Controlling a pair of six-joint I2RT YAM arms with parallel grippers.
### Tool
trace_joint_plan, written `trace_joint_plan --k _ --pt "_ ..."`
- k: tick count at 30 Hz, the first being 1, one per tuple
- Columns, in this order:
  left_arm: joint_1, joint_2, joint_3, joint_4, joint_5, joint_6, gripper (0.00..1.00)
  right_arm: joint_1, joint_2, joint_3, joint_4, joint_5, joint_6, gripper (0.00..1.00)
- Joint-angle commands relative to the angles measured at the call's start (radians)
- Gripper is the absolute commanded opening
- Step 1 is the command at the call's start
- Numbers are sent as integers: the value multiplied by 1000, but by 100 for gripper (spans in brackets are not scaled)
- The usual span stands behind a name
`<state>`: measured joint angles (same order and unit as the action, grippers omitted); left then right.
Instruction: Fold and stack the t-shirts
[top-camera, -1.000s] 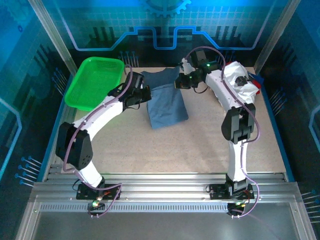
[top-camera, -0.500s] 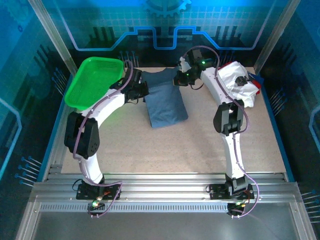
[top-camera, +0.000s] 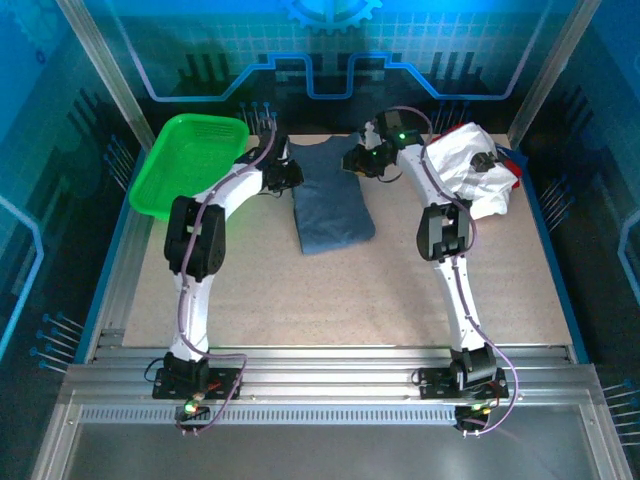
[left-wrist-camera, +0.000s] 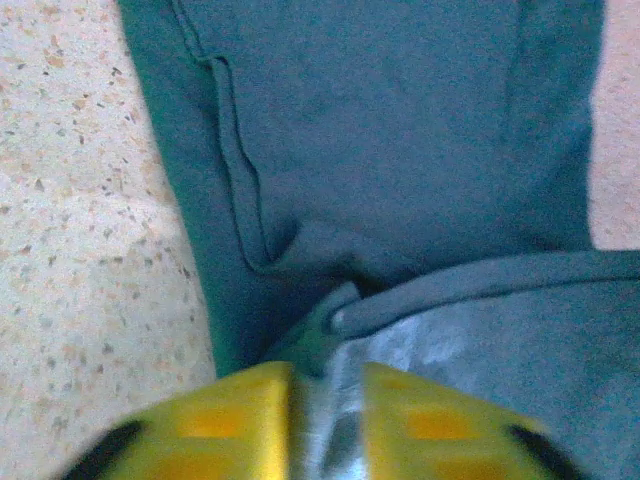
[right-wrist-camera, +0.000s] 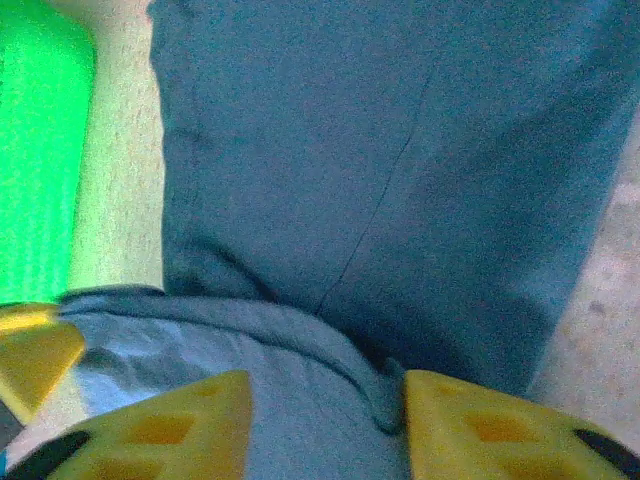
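**Clerk:** First item, and its place?

**Checker:** Blue t-shirt (top-camera: 333, 212), plain slate cloth, on the table (top-camera: 300, 310) past centre toward 12 o'clock. The near part is a doubled oblong. The far part is a single flat layer reaching toward the back edge.

**Clerk:** What is at it?

**Checker:** Two entries. The left gripper (top-camera: 289, 175) is at the shirt's 10 o'clock edge. In its wrist view the yellow fingers (left-wrist-camera: 215, 425) stand a little apart, with a raised hem of the shirt loose at the gap between them. Seamed cloth lies flat beyond. The right gripper (top-camera: 357, 162) is at the shirt's 1 o'clock edge. In its wrist view the fingers (right-wrist-camera: 500, 430) stand somewhat wider, and a lifted fold of the same cloth fills the gap between them.

**Clerk:** Other shirts?

**Checker:** White t-shirts (top-camera: 470, 165), one crumpled heap with black marks, at the table's 2 o'clock corner. They lie well apart from the blue one, behind the right arm. Some red shows on the heap's 3 o'clock side.

**Clerk:** Remaining stock?

**Checker:** One basket (top-camera: 190, 165), green plastic, at the table's 10 o'clock corner, tilted over the edge. It sits near the left arm, and no cloth shows inside it. The table surface is speckled beige.
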<state>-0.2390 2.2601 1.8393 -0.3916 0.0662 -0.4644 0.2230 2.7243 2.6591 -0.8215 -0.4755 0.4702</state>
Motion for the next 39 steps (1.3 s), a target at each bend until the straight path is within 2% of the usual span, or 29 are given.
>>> trace_joint_plan --k 1,3,5,8,10,13,19,22,25,33,39 --pt "44 70 128 -53 54 -13 57 -34 69 68 159 -85 182 58" --pt "58 80 207 -102 46 -24 64 -42 61 89 161 -107 207 62" --pt "63 34 231 -118 35 -25 68 -45 10 89 72 -78 153 64" --pt "61 -90 159 -116 45 -62 73 -45 -159 -81 -44 12 55 66" --pt "47 -206 25 -83 80 -117 74 -43 -323 -309 -25 81 11 68" --pt "-13 -380 -211 -17 84 -160 79 -42 -531 -598 44 104 -22 70" --pt "-146 -548 -525 -28 113 -275 80 -36 -734 -962 74 44 -60 71" --pt "-175 -581 -671 57 131 -369 79 -39 -774 -1100 147 -4 -45 71" --pt "-188 -588 -745 109 119 -427 77 -34 -781 -1162 180 -23 -47 71" --pt "-199 -527 -787 213 86 -495 75 -24 -734 -1228 201 -37 -52 70" --pt "-199 -447 -755 249 88 -530 72 -8 -691 -1225 210 -34 -37 70"
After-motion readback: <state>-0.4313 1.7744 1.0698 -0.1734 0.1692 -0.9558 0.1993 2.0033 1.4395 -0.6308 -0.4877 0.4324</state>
